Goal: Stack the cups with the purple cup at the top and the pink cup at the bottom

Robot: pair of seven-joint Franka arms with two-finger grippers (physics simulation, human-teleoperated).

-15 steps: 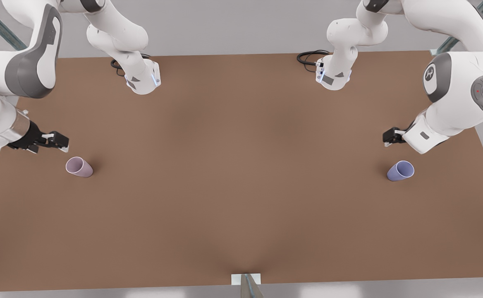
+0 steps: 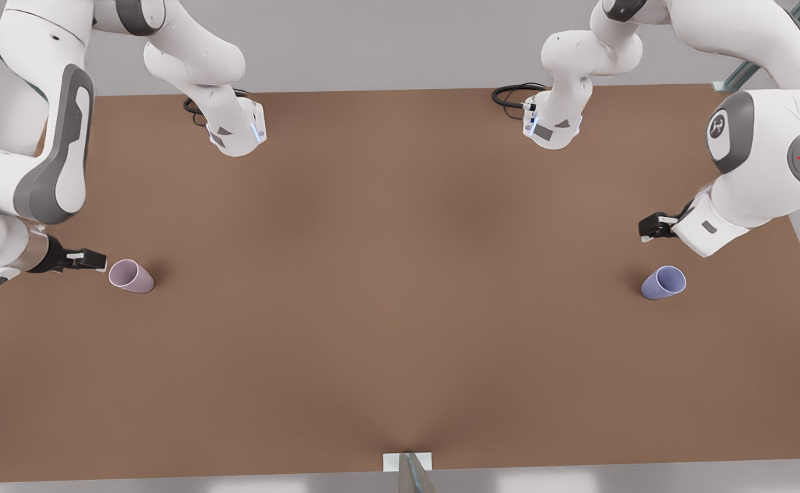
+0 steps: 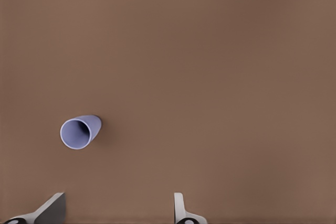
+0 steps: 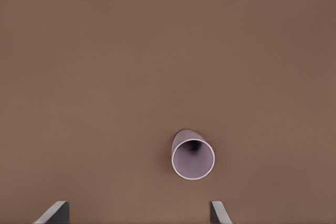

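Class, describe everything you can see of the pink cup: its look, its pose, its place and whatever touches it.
The pink cup is small, plain, tapered and handleless, pale dusty mauve with a matte, plastic-like look and a darker inside. It stands upright, mouth up, on the brown table near the front view's left edge. Only the table touches it. The right gripper hangs close beside it, fingers open, not touching.
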